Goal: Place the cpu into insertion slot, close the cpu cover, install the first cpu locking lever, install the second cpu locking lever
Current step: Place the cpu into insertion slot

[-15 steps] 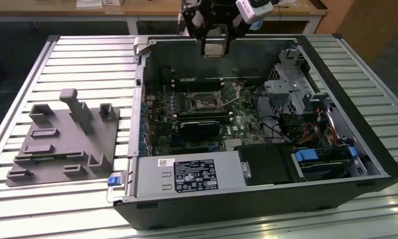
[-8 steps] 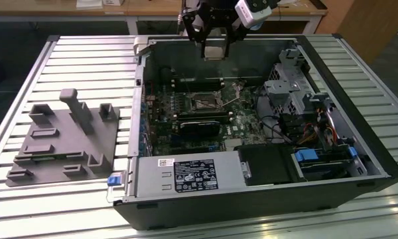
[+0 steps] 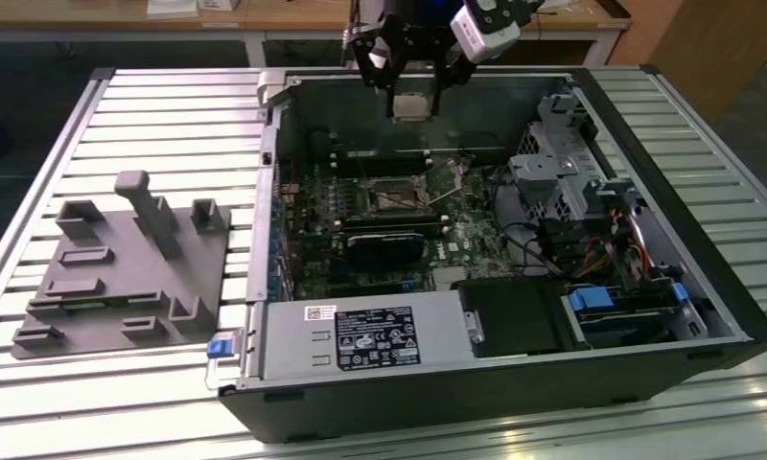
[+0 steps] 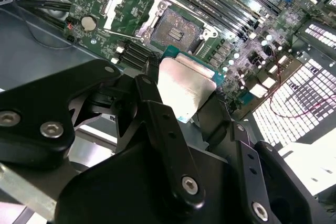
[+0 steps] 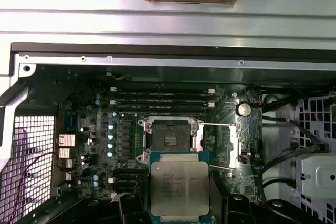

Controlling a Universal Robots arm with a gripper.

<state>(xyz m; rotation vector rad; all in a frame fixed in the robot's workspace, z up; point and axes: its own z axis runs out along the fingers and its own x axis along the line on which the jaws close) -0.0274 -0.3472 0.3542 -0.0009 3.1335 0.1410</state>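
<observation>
While hovering over the open case (image 3: 639, 206), well above the board: logged pincer (image 3: 410, 100) clamped on cpu (image 5: 179, 186) by two opposite edges, parted only chip-wide. Held flat, metal top toward the wrist cameras, judged to keep the underside untouched and level for a straight drop. Spotted socket (image 5: 170, 139) below the pincer and a little ahead of its tips, bare, contacts exposed. Noted cover (image 4: 112, 8) swung up off the socket to one side of the pincer's line, presumably to leave the opening free. Judged not lined up over the socket. Case sitting on slatted table (image 3: 166, 125).
</observation>
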